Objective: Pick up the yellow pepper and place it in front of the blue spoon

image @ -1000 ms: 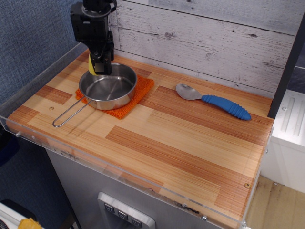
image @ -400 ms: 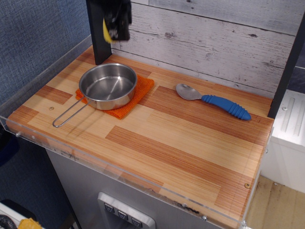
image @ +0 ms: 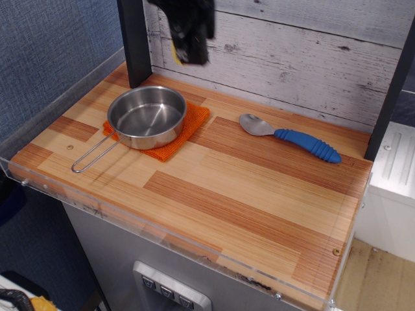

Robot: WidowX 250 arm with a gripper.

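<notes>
My black gripper [image: 185, 52] hangs high near the top of the view, above the back of the table, shut on the yellow pepper [image: 177, 56]. Only a small yellow edge of the pepper shows at the gripper's left side. The blue spoon [image: 292, 138] lies on the wooden table to the right. Its grey bowl points left and its blue ridged handle points right. The gripper is up and to the left of the spoon, between the pan and the spoon's bowl.
A steel pan [image: 146, 116] with a long wire handle sits on an orange cloth [image: 185, 133] at the left. A black post [image: 135, 42] stands at the back left. A clear plastic rim [image: 130, 217] edges the wooden table [image: 246, 201]. A plank wall is behind.
The gripper has lifted the pepper from beside the pan's far rim and carried it up and to the right, toward the spoon.
</notes>
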